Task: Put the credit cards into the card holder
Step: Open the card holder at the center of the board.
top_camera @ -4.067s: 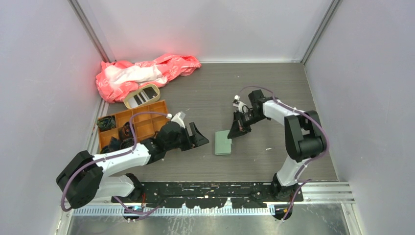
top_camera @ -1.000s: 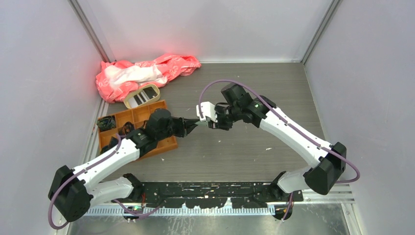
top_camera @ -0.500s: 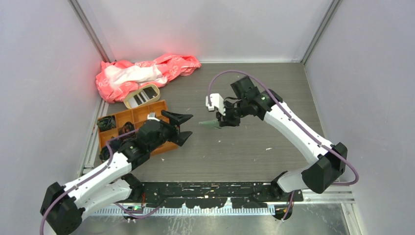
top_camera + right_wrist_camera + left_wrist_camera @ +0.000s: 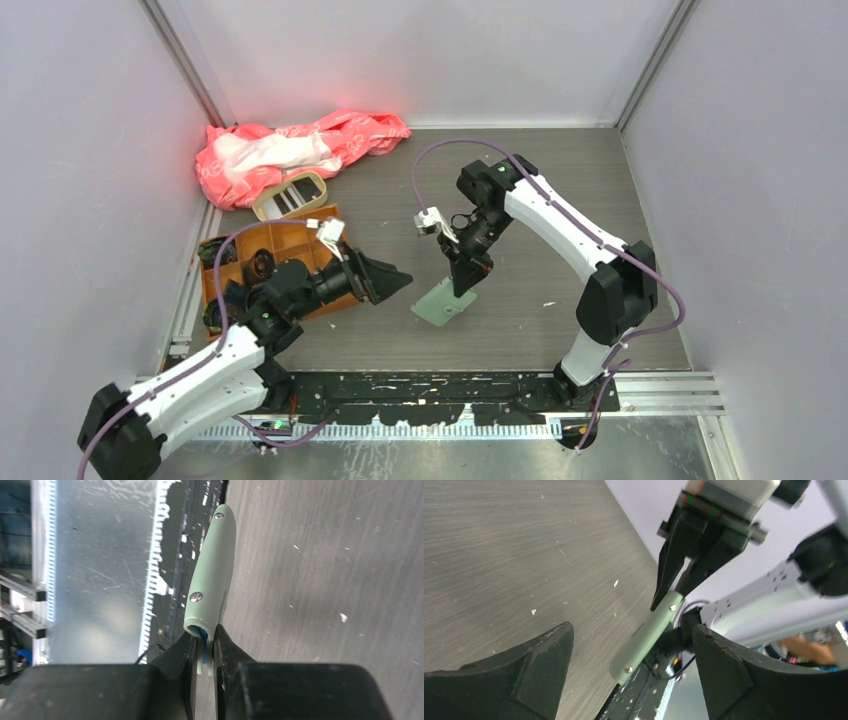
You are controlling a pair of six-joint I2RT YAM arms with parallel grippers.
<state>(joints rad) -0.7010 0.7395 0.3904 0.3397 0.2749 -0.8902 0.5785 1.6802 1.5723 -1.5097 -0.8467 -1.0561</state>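
Seen from above, the right end effector points down just short of the middle of the grey desk, its two fingers pressed together on one short end of the card holder, the sage-green wallet folded shut. The holder slants away from the fingers toward 7 o'clock, its free end held up in the air, well clear of the desk. The right wrist camera looks along the holder's rounded spine, where two small metal studs show, and a sliver of blue lining sits between the clamping fingers. The left end effector lies at 9 o'clock of the holder, near it but apart, its fingers spread wide and nothing between them. Its own wrist camera frames the green holder and the right arm's dark fingers in the gap between its two black fingertips. Behind the left arm, at 9 o'clock on the desk, sits an orange compartment tray with dark items in some of its sections. Just beyond it, toward 11 o'clock, is a beige round-cornered tray holding dark and pale pieces too small to identify. A crumpled pink and white plastic bag fills the far corner at 11 o'clock, touching the beige tray's far rim
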